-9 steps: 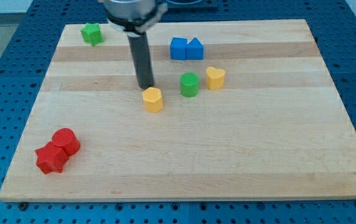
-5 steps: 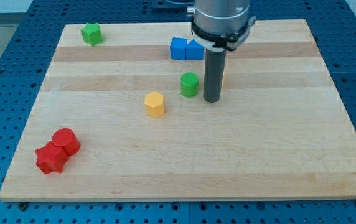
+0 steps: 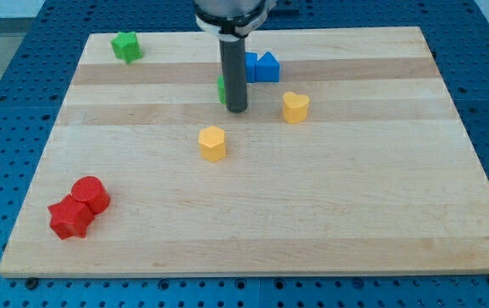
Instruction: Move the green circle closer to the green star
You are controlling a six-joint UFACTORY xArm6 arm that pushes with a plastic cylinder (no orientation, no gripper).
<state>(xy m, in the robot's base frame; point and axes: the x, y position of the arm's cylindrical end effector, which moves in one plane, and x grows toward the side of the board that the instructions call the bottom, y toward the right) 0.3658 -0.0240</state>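
Nearest the view's bottom left, red cylinder (image 3: 91,194) touches a red star-like block (image 3: 69,217). Mid tabletop (image 3: 356,197): yellow hexagon (image 3: 213,143), yellow heart (image 3: 295,107). My tip (image 3: 237,110) sits right in front of the green circle (image 3: 221,88), which is mostly hidden behind the rod, only a sliver showing on its left. No hand on this rig, just the rod. Further back: two blue blocks (image 3: 260,67), green star (image 3: 126,46) at top left, well apart. Circle likely light, rigid, slides easily; best pushed from its right side.
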